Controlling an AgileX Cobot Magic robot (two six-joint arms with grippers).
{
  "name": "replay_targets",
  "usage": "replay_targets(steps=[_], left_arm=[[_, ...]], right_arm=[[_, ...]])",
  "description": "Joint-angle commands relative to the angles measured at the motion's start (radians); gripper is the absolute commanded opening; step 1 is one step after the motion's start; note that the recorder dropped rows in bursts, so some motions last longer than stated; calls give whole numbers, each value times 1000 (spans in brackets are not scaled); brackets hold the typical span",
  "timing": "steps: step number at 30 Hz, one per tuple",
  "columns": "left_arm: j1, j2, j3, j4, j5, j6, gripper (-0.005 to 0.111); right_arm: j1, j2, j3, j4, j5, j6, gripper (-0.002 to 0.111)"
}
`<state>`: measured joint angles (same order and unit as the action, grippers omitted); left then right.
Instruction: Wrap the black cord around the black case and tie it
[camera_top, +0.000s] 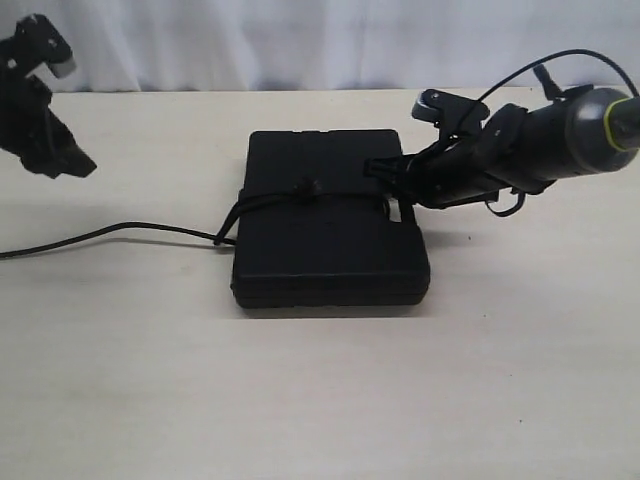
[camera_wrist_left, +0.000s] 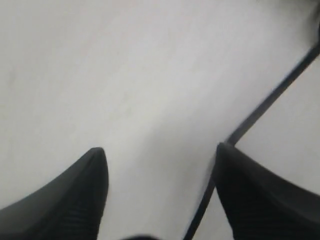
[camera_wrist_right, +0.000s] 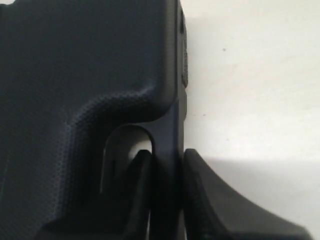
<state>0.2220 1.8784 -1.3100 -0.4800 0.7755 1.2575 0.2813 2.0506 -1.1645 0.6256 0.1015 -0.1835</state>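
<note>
The black case (camera_top: 330, 250) lies flat in the middle of the table. The black cord (camera_top: 150, 227) runs across its lid with a knot (camera_top: 307, 187) on top, and its tail trails off to the left table edge. My right gripper (camera_top: 395, 195) reaches in from the right, and its fingers are shut on the case's handle bar (camera_wrist_right: 167, 125), one finger inside the cut-out. The pebbled handle end of the case (camera_wrist_right: 75, 60) fills the left side of the right wrist view. My left gripper (camera_top: 70, 160) hangs open at the far left, above the table. In its wrist view, the left gripper (camera_wrist_left: 160, 149) holds nothing, and the cord (camera_wrist_left: 270, 100) passes by one fingertip.
The pale tabletop (camera_top: 320, 400) spreads around the case. A white curtain (camera_top: 300, 40) hangs behind the table's far edge. The right arm's glossy cable (camera_top: 560, 55) arcs above its wrist.
</note>
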Motion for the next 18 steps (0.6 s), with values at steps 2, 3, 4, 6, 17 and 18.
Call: replay_targets(steps=[2, 3, 4, 6, 17, 18], left_arm=[[-1, -82, -11, -66, 57, -16, 59], [-1, -95, -11, -66, 59, -49, 59], [-1, -105, -11, -76, 59, -88, 59], [-1, -137, -11, -117, 58, -159, 59], [-1, -354, -11, -132, 241, -451, 0], [-1, -377, -11, -113, 252, -521, 0]], right_arm=[[36, -6, -9, 84, -68, 15, 5], [36, -6, -9, 84, -70, 15, 5], [36, -6, -9, 84, -70, 29, 6], [36, -6, -9, 84, -52, 52, 12], [3, -169, -9, -133, 280, 37, 52], [-3, -199, -9, -162, 323, 39, 49]])
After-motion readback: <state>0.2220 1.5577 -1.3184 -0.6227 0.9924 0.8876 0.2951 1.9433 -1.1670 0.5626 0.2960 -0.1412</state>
